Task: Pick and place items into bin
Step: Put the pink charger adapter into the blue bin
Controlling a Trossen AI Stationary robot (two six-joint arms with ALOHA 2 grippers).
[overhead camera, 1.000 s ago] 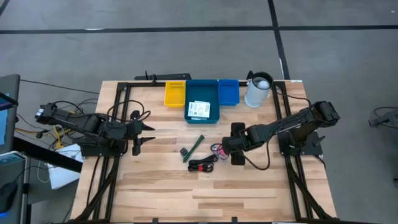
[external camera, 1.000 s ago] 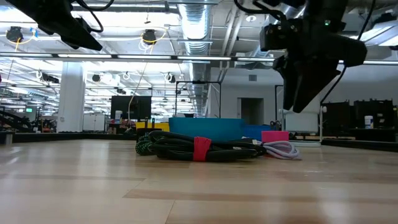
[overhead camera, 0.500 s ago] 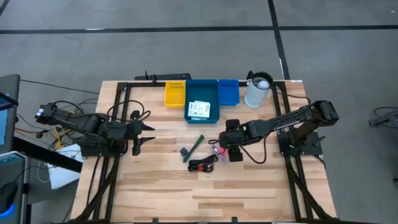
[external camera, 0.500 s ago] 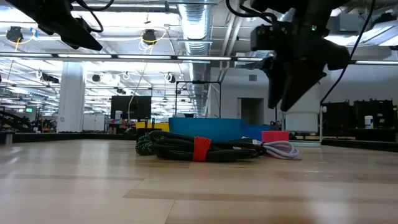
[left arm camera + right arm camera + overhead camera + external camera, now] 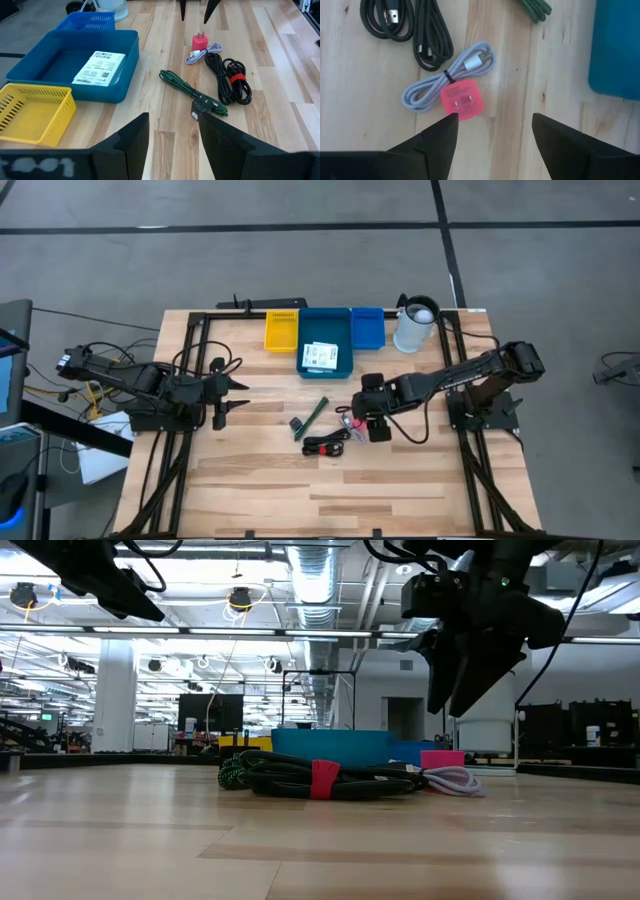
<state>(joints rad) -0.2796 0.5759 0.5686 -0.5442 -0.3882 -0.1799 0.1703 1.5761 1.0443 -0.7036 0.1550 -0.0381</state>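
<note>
A pink charger plug (image 5: 461,101) with a pale coiled cord lies flat on the table, also seen in the high view (image 5: 347,420) and the low view (image 5: 442,758). Beside it lie a black cable with a red tie (image 5: 230,80) and a green braided cable (image 5: 190,92). White printed cards (image 5: 100,68) rest in the blue bin (image 5: 325,330). My right gripper (image 5: 495,120) hangs open above the pink plug, fingers pointing down, clear of it. My left gripper (image 5: 172,125) waits open near the table's left side (image 5: 238,395).
A yellow basket (image 5: 281,332) and a small blue basket (image 5: 367,327) flank the blue bin at the far edge. A white jug (image 5: 414,326) stands to their right. Bare wood spreads across the near half of the table (image 5: 320,490).
My right gripper has moved toward the table's left, coming over the pink plug, most of it in the first half second. Its fingers stayed open. The things on the table have not moved.
</note>
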